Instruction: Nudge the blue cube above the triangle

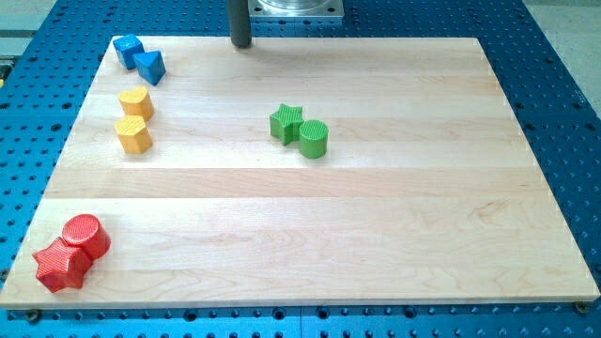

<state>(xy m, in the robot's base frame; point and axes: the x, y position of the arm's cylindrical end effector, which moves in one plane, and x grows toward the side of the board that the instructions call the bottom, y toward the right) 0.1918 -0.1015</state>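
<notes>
The blue cube [127, 49] sits at the board's top left corner. The blue triangle [150, 66] lies against it, just below and to its right. My tip [241, 43] is at the top edge of the board, to the right of both blue blocks and well apart from them. It touches no block.
Two yellow blocks [135, 101] [133, 134] lie below the blue pair on the left. A green star [285, 123] and green cylinder [313, 139] touch near the middle. A red cylinder [84, 235] and red star [59, 266] sit at the bottom left corner. The wooden board [376, 235] rests on a blue perforated table.
</notes>
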